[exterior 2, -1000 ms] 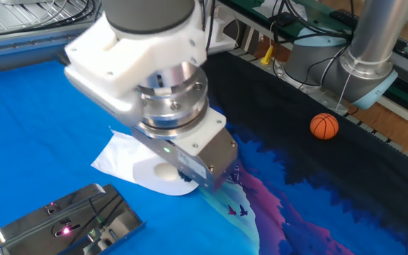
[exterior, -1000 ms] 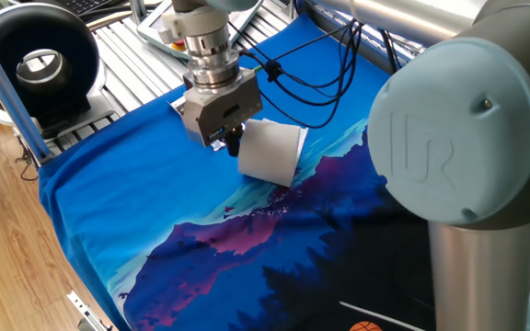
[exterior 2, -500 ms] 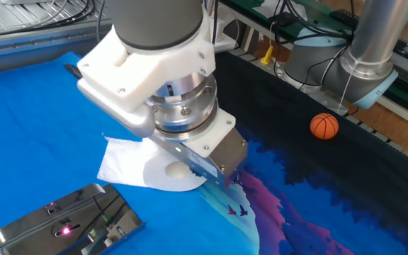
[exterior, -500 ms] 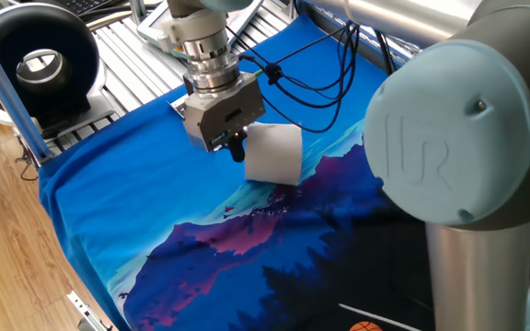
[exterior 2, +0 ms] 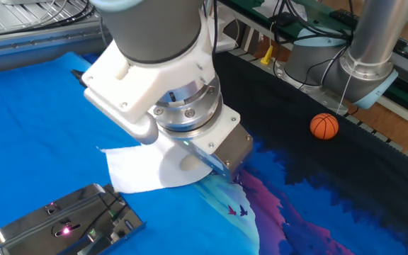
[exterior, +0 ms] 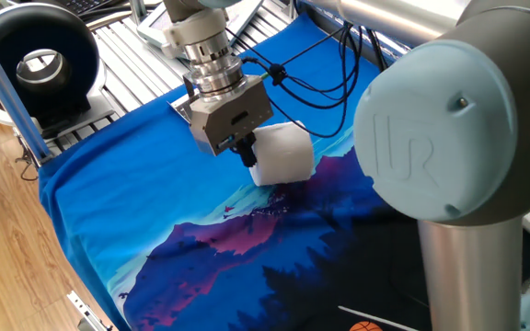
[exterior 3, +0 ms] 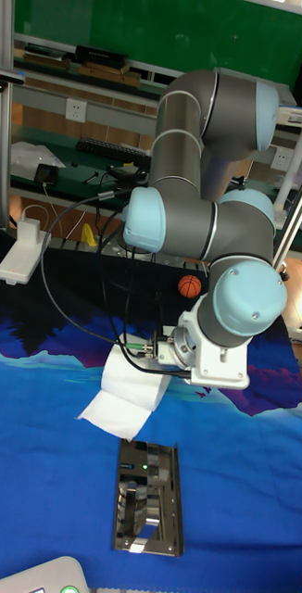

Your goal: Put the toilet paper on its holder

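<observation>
The toilet paper point(exterior: 283, 154) is a fat white roll held just above the blue cloth, its hollow core point(exterior 2: 188, 163) facing the camera in the other fixed view. A loose sheet point(exterior 2: 129, 171) trails from it to the left. My gripper point(exterior: 246, 150) is shut on the roll, with one dark finger against its end; the fingertips are mostly hidden by the paper. The holder point(exterior 2: 69, 223), a shiny silver plate with a bent arm, lies on the cloth in front of the roll; in the tall fixed view the holder point(exterior 3: 149, 496) sits below the toilet paper point(exterior 3: 140, 382).
A blue printed cloth point(exterior: 127, 211) covers the table. An orange ball point(exterior 2: 324, 126) lies on its dark part. A black round device point(exterior: 40, 55) stands off the far corner. A white pendant point(exterior 3: 40, 579) shows at the near edge, and a second arm's base point(exterior 2: 346, 60) stands behind.
My gripper has carried the roll slightly sideways and turned it a little. The loose sheet has swung along with it. The holder has stayed put.
</observation>
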